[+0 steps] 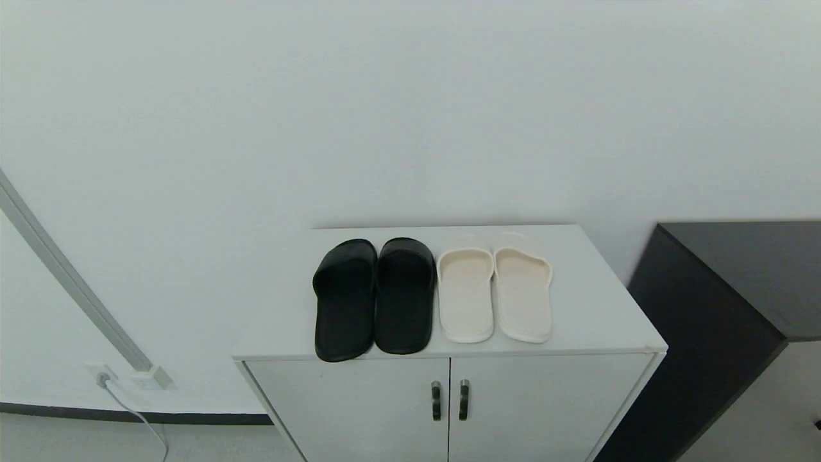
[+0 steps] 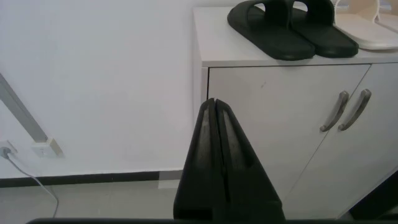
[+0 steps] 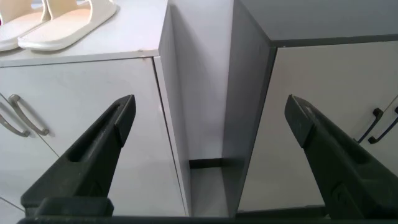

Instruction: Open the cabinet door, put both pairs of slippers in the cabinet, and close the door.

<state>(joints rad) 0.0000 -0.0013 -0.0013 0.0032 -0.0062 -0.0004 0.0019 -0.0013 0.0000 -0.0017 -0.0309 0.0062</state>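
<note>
A pair of black slippers [image 1: 374,296] and a pair of cream slippers [image 1: 495,293] lie side by side on top of a white cabinet [image 1: 596,308]. Its two doors are shut, with two metal handles [image 1: 449,400] at the centre seam. My left gripper [image 2: 215,109] is shut with nothing in it, low in front of the cabinet's left door [image 2: 273,124], below the black slippers [image 2: 292,28]. My right gripper [image 3: 208,112] is open, level with the cabinet's right edge; the cream slippers [image 3: 56,25] and handles [image 3: 22,118] lie off to one side.
A dark cabinet [image 1: 718,321] stands close to the right of the white one, with a narrow gap [image 3: 205,124] between them. A white wall is behind. A wall socket with a cable [image 1: 106,380] sits low on the left.
</note>
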